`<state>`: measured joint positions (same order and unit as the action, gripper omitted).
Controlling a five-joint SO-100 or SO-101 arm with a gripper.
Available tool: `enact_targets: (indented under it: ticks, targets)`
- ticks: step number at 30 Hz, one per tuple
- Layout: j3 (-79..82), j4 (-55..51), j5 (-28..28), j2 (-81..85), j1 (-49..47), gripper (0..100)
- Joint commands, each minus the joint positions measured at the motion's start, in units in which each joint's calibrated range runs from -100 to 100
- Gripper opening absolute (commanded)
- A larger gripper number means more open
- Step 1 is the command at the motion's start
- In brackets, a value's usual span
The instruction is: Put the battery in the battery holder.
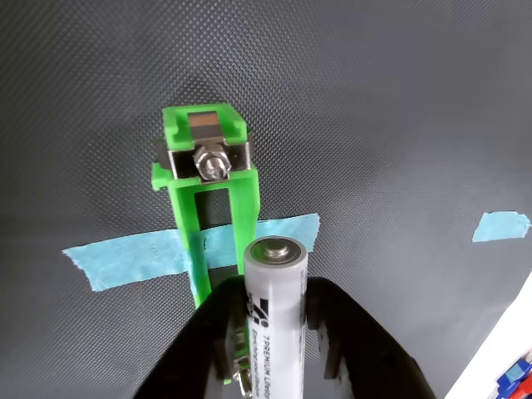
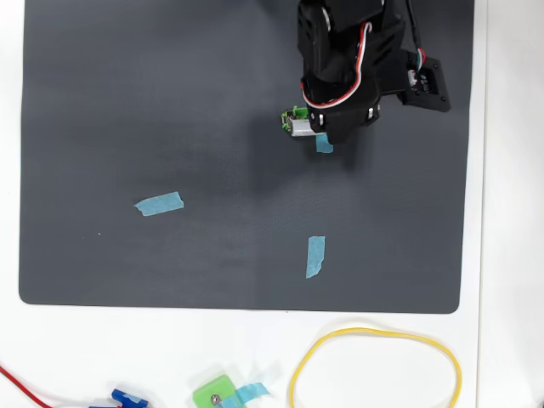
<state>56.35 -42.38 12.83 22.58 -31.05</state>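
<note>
Gripper (image 1: 278, 337) clamped on the battery (image 1: 275, 312), poised just above the green battery holder (image 1: 209, 191) taped down to the dark mat (image 2: 170, 102)

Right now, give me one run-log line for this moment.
gripper: shut on battery | battery: above battery holder, not seated | holder: taped to mat

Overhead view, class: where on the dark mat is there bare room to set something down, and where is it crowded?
Free: the mat's whole left part above the left tape strip, and the stretch between that strip and the lower tape strip. Crowded: top right, where the arm and hand cover the battery holder.
</note>
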Motion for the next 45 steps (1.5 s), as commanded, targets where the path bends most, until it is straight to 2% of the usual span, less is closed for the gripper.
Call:
enact_targets:
  ticks: [1,11,15,19,28,45]
  targets:
    - [-2.1,-0.8,-0.2,-2.7,0.8,0]
    - [-2.2,-0.8,-0.2,0.5,0.6,0]
    - [-2.4,-8.2,-0.2,8.5,0.6,0]
    - [-2.4,-8.3,-0.2,8.7,-3.8,0]
    - [-2.4,-8.3,0.3,8.5,-7.1,0]
    - [-2.5,-7.3,0.4,4.3,-9.5,0]
